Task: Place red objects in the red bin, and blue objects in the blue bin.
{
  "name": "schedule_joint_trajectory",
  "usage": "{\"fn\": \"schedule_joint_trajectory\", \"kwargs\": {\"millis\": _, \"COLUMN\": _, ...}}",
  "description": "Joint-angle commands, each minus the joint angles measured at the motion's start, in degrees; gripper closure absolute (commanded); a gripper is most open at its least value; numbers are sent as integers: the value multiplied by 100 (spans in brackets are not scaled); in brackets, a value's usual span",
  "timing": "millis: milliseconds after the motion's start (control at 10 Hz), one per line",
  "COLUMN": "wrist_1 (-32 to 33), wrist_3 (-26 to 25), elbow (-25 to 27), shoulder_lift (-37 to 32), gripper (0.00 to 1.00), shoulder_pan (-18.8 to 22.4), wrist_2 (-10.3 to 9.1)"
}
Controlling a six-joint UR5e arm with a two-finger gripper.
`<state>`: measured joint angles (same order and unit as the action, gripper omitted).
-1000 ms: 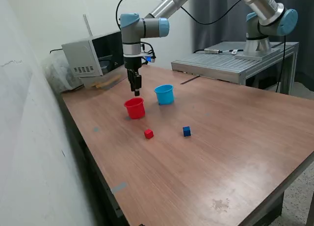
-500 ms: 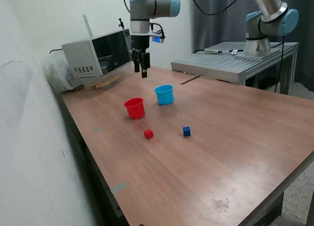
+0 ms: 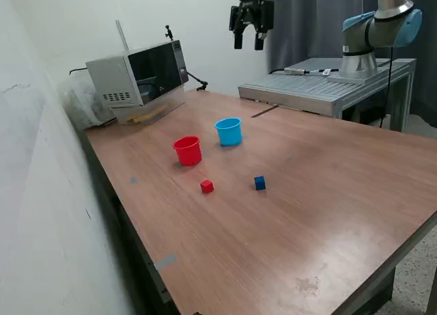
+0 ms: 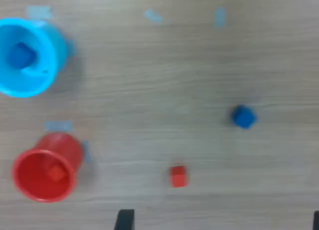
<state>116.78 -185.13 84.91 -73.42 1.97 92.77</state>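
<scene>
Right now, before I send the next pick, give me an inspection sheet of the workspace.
Surface: wooden table, stain near front edge.
Job's things: red cup holds a red cube; blue cup holds a blue cube; loose red cube and loose blue cube on the table.
Clutter: microwave at back.
Gripper: raised high, open, empty.
Cables: black cable behind microwave.
Surroundings: metal bench, wall, curtain.

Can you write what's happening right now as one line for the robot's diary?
gripper: open, empty, high above table | red plastic cup: red cube inside | light blue plastic cup: blue cube inside | loose: small red cube, small blue cube
</scene>
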Motion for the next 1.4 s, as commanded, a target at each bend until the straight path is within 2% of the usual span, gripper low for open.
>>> {"fn": "schedule_joint_trajectory", "kwargs": {"millis": 0, "wrist_1": 2, "wrist_3": -286, "elbow": 35, "shoulder_lift": -77, "gripper": 0, "shoulder_pan": 418, "wrist_2": -22}}
{"fn": "schedule_joint_trajectory", "kwargs": {"millis": 300, "wrist_1": 257, "wrist_3": -287, "elbow": -1017, "shoulder_lift": 1281, "gripper": 0, "shoulder_pan": 358, "wrist_2": -31}}
{"fn": "schedule_joint_trajectory", "kwargs": {"millis": 600, "wrist_1": 810, "wrist_3": -147, "elbow": -1564, "shoulder_lift": 2434, "gripper": 0, "shoulder_pan": 235, "wrist_2": -31}}
{"fn": "schedule_joint_trajectory", "kwargs": {"millis": 800, "wrist_1": 934, "wrist_3": 213, "elbow": -1889, "shoulder_lift": 3120, "gripper": 0, "shoulder_pan": 164, "wrist_2": -31}}
{"fn": "schedule_joint_trajectory", "kwargs": {"millis": 1000, "wrist_1": 1136, "wrist_3": 416, "elbow": -2170, "shoulder_lift": 3587, "gripper": 0, "shoulder_pan": 59, "wrist_2": -31}}
{"fn": "schedule_joint_trajectory", "kwargs": {"millis": 1300, "wrist_1": 1215, "wrist_3": 592, "elbow": -2391, "shoulder_lift": 3843, "gripper": 0, "shoulder_pan": -99, "wrist_2": -31}}
